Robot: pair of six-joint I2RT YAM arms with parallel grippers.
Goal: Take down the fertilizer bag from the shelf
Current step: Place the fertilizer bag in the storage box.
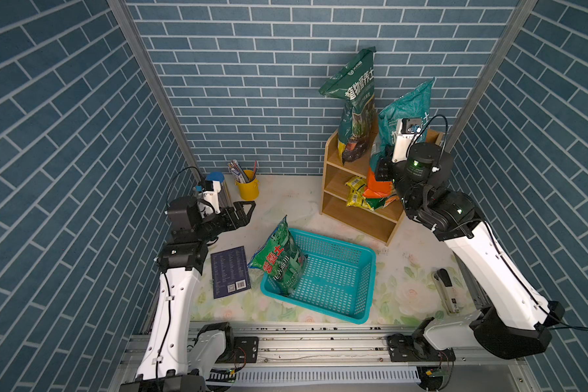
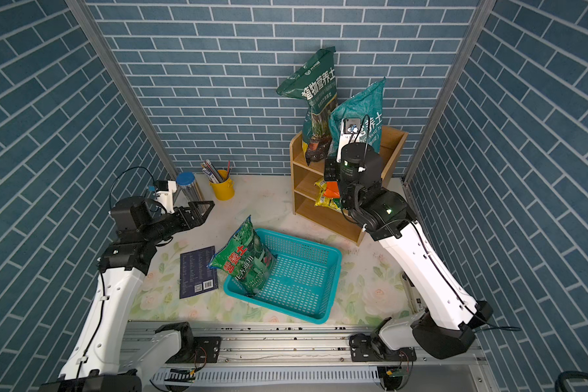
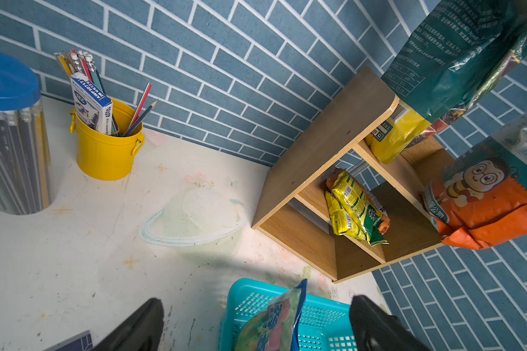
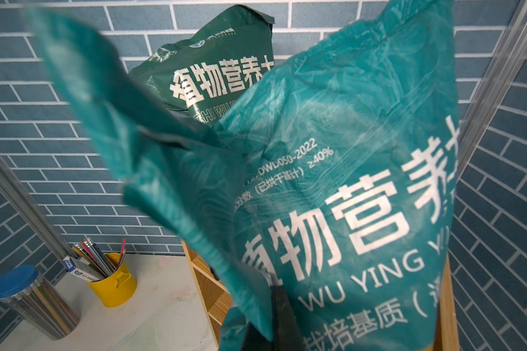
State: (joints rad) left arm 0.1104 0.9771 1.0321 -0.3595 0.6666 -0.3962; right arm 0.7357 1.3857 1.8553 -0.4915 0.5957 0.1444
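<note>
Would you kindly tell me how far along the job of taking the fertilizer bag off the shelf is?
Done: one green bag already leans in the basket. In hand: the right gripper is shut on the teal bag at the front of the shelf. Left: setting it down; the dark green bag stands on the top tier. The left gripper is open and empty.

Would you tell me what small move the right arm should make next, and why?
Probably draw the right end effector back from the light-brown wooden shelf toward the turquoise perforated basket: it is shut on the teal bag with the orange bottom, which hangs at the shelf's front, close to the dark-green bag standing on top.
</note>
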